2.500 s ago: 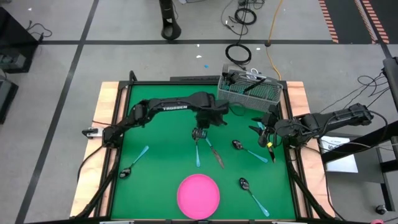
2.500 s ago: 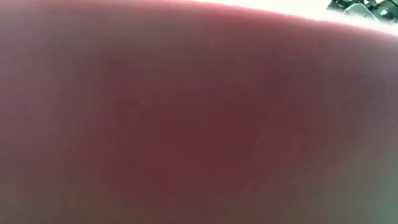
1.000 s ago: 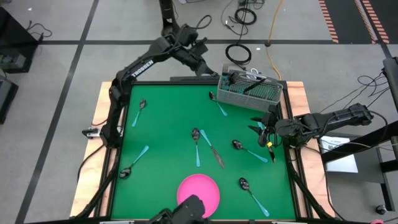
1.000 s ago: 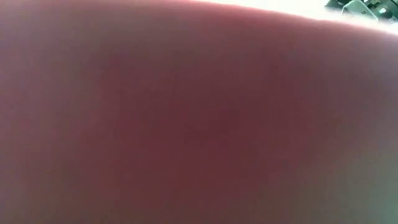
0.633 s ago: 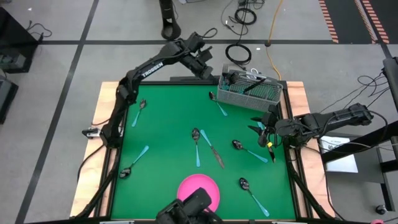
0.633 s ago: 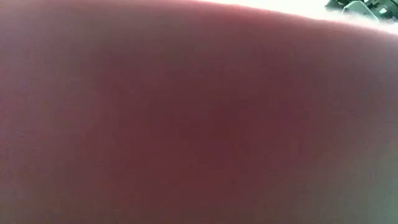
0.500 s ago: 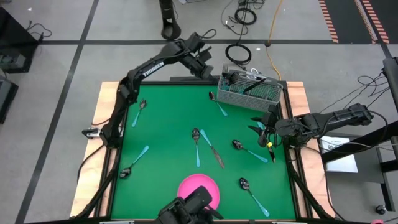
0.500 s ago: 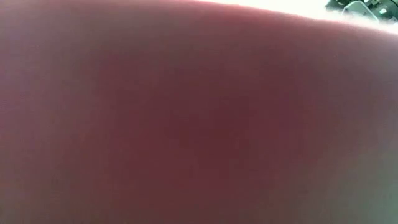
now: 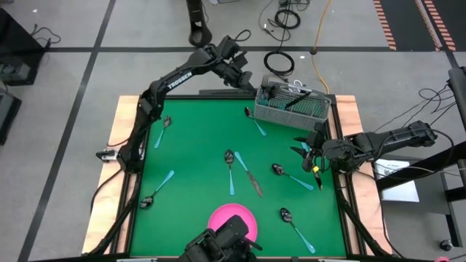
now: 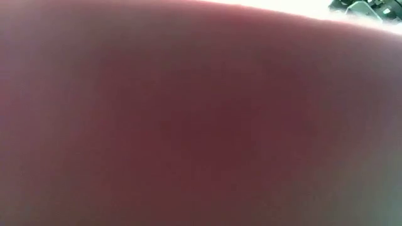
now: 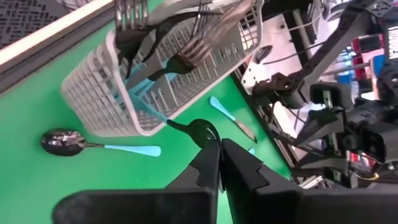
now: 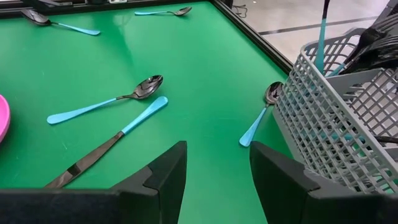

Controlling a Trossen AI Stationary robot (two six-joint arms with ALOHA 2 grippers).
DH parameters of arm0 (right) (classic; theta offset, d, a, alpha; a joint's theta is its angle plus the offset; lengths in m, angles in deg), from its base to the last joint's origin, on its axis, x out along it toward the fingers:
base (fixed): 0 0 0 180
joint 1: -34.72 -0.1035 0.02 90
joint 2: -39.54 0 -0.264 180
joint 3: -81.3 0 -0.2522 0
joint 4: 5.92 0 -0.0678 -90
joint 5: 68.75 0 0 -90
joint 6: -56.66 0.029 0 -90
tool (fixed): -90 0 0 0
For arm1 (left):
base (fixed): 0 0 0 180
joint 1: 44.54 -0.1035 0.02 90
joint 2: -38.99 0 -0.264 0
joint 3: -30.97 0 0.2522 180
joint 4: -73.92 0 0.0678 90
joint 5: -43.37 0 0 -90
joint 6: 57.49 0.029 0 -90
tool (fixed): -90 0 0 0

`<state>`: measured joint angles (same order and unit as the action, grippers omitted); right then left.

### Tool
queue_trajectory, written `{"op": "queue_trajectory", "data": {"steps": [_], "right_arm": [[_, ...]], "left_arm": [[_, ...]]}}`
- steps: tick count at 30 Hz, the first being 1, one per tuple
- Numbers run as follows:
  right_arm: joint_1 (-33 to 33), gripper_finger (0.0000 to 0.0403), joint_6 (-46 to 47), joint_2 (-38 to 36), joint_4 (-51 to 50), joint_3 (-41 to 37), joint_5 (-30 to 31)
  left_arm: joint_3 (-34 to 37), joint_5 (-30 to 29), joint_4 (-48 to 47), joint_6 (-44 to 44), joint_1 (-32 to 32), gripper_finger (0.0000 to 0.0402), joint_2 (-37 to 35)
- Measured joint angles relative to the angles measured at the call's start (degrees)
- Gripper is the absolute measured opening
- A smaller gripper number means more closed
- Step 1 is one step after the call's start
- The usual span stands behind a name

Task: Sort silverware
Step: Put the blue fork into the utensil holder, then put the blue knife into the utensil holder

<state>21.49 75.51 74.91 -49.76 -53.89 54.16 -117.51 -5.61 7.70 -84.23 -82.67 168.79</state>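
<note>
1. Beyond the far edge of the green table (image 9: 189,145), the left gripper (image 9: 247,78) hangs just beside the grey wire-mesh basket (image 9: 291,108), which sits at the far right corner.
2. Its two dark fingers (image 11: 208,165) are pressed almost together in the left wrist view; a dark utensil head (image 11: 198,129) shows just past their tips, but I cannot tell whether it is gripped.
3. Several dark-headed utensils with light-blue handles (image 11: 180,46) stand inside the basket.
4. One blue-handled spoon (image 9: 255,121) lies on the green just beside the basket's near wall.
5. Near the table's middle lie a spoon (image 9: 230,171) and a knife (image 9: 249,176), side by side.
6. Two more spoons (image 9: 290,177) (image 9: 295,225) lie toward the right edge, and two (image 9: 162,131) (image 9: 157,189) toward the left edge.
7. A round pink plate (image 9: 232,225) sits at the near edge.
8. The right gripper (image 9: 309,154) waits at the right edge, jaws spread with nothing between them.
</note>
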Motion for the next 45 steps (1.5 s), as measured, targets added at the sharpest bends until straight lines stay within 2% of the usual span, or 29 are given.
{"op": "queue_trajectory", "data": {"steps": [12, 21, 25, 29, 31, 34, 38, 43, 45], "right_arm": [[0.02, 0.0164, -0.02, -0.02, -0.04, 0.0, 0.0], [0.0, 0.0164, -0.02, -0.01, -0.11, 0.0, 0.0], [0.02, 0.0164, -0.02, -0.02, -0.13, 0.0, 0.0], [0.0, 0.0164, -0.02, -0.01, -0.16, 0.0, -0.02], [0.0, 0.0164, -0.01, -0.01, -0.16, 0.0, -0.01], [0.02, 0.0164, -0.02, 0.0, -0.25, 0.0, -0.02], [0.0, 0.0164, -0.01, 0.0, -1.2, 0.0, -0.02], [0.02, 0.0164, 1.73, 0.02, -3.49, 0.0, -0.02], [0.02, 0.0164, 3.04, 0.11, -3.65, -0.02, -0.02]], "left_arm": [[0.0, -0.67, 1.82, 1.31, 0.04, 0.0107, 0.0], [0.0, -0.79, 1.53, 9.7, 0.34, 0.0118, -2.53], [-0.02, -5.52, -4.15, 17.71, 2.56, 0.0118, -4.28], [-0.02, -18.3, -14.68, 29.36, 6.59, 0.0118, -6.0], [-0.02, -22.75, -19.51, 33.62, 8.69, 0.0118, -6.19], [0.23, -23.5, -24.99, 37.91, 11.54, 0.0118, -6.16], [4.49, -20.91, -27.88, 42.49, 15.47, 0.0118, -6.34], [10.63, -21.59, -29.29, 41.68, 18.73, 0.0118, -7.34], [14.14, -23.25, -26.7, 40.02, 20.38, 0.0118, -8.41]]}}
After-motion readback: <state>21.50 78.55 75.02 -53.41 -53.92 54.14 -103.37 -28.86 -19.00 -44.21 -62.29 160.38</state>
